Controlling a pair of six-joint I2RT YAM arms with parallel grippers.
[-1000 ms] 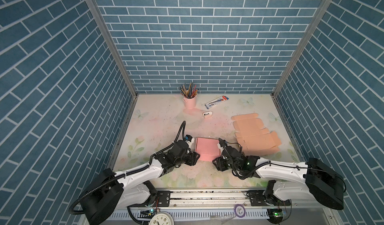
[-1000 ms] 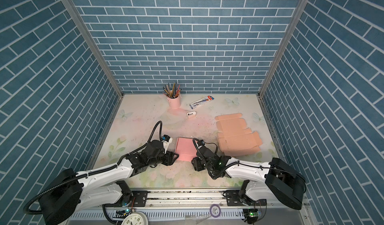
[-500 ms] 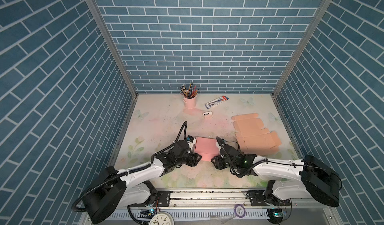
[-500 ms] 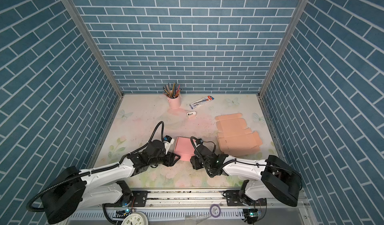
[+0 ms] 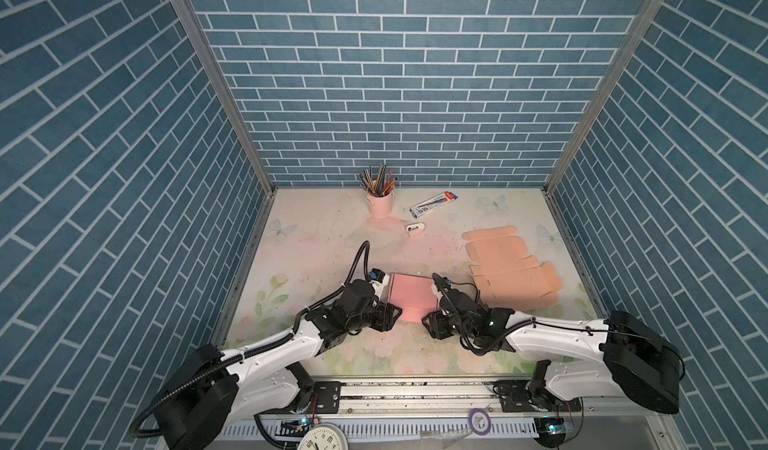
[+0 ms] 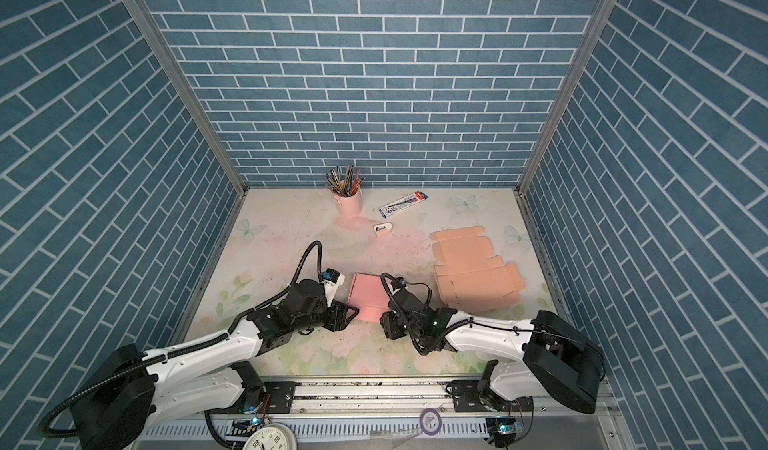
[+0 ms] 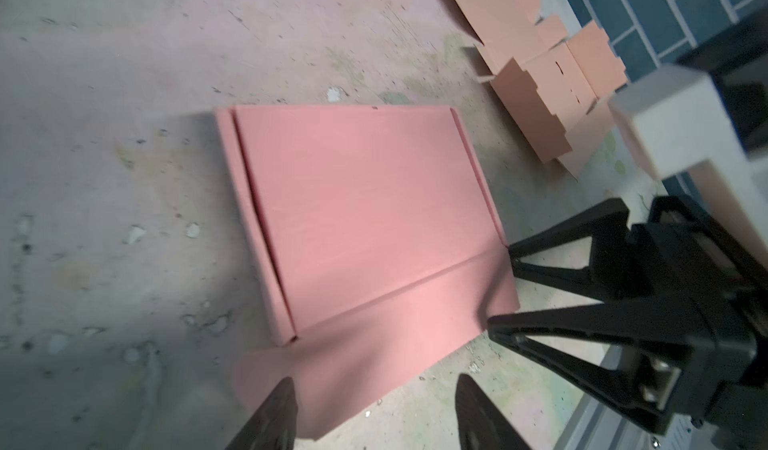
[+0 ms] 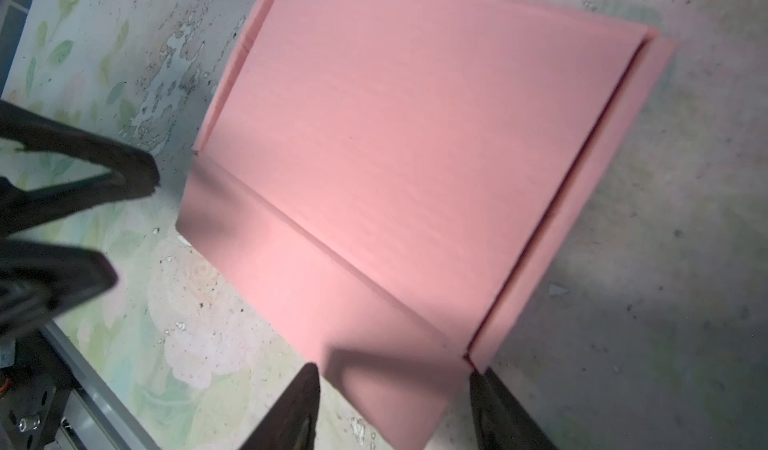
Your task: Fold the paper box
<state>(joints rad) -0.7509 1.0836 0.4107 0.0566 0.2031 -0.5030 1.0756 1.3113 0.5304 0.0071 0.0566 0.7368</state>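
The pink paper box point(image 5: 413, 296) lies flat at the table's front middle, its side walls folded in and a loose flap point(image 7: 374, 344) pointing to the near edge. My left gripper point(image 5: 395, 317) is open at the flap's left corner, which reaches in between its fingertips point(image 7: 278, 410) in the left wrist view. At the flap's right corner my right gripper point(image 5: 428, 327) is open too, and that corner point(image 8: 399, 394) lies between its fingers. In both top views the two grippers face each other across the flap point(image 6: 370, 315). Neither pair of jaws is pressed onto the paper.
A flat peach box blank point(image 5: 511, 273) lies at the right. At the back stand a pink cup of pencils point(image 5: 380, 202), a pencil carton point(image 5: 432, 202) and a small white item point(image 5: 414, 228). A clock point(image 5: 324, 437) and a tape roll point(image 5: 480, 419) sit on the front rail.
Both grippers have edged in a little toward the box's near corners. The box has stayed where it was.
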